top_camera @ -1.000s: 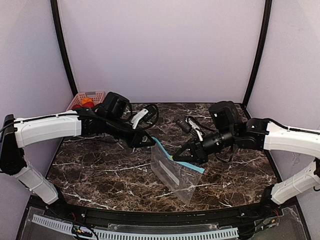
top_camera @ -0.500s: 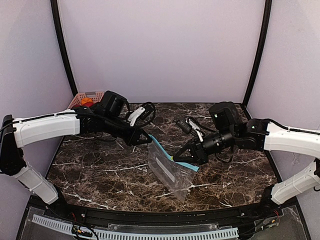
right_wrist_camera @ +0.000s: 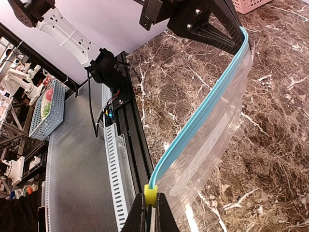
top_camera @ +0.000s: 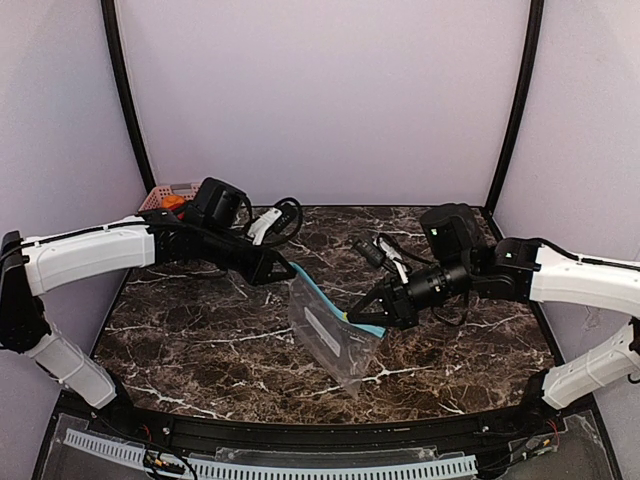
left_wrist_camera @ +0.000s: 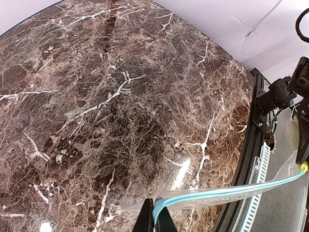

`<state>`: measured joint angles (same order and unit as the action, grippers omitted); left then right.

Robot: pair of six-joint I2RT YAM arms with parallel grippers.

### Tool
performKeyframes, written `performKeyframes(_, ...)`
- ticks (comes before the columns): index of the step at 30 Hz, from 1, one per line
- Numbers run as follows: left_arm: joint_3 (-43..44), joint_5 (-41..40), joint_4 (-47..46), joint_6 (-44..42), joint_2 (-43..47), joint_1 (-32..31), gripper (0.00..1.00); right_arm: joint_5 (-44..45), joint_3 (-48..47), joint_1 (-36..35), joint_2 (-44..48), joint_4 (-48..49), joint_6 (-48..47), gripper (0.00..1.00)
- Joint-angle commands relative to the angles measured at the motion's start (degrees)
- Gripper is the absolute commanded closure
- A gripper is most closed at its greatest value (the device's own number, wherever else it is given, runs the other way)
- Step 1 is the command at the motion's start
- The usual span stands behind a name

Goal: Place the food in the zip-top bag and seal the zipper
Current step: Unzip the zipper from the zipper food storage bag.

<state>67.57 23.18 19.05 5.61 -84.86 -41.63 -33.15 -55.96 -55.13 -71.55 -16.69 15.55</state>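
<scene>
**A:** Start at the left end effector (left_wrist_camera: 154,220). What has it got?

**B:** Its two fingers are pressed together on one end of the zipper (right_wrist_camera: 203,111), the teal strip. The left wrist view shows the strip running away from the fingertips toward the right.

**A:** And the right end effector (right_wrist_camera: 150,203)?

**B:** It is clamped on a small yellow tab (right_wrist_camera: 151,193) partway along the same strip (the tab sits short of the end of the zipper). The strip runs nearly straight between the two grips.

**A:** So where is the zip-top bag (top_camera: 330,335)?

**B:** It is held up by its teal edge near the middle of the tabletop (top_camera: 200,330), between the two arms, with the clear body hanging below the strip. Its white label (top_camera: 322,335) shows through the plastic. I cannot tell whether the lowest corner touches the dark marble.

**A:** Is the food (top_camera: 172,201) inside it?

**B:** No. An orange piece shows in the pink basket (top_camera: 160,192) at the far left corner, behind the left arm and well apart from the bag. The arm hides most of the basket.
</scene>
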Motion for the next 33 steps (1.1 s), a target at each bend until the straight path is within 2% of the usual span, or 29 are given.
performKeyframes(1,1.16,-4.32,1.1,0.68,2.38,2.12,0.99,-2.45,0.77,-0.68,1.72,-0.62,0.49,1.0)
performKeyframes(26,1.63,-8.29,2.96,-1.8,4.9,5.24,0.99,-2.1,1.56,-0.68,2.4,-0.71,0.81,1.0)
performKeyframes(33,1.77,-6.87,3.34,-3.19,5.18,5.24,0.99,-1.97,1.73,-0.67,2.61,-0.7,0.88,1.0)
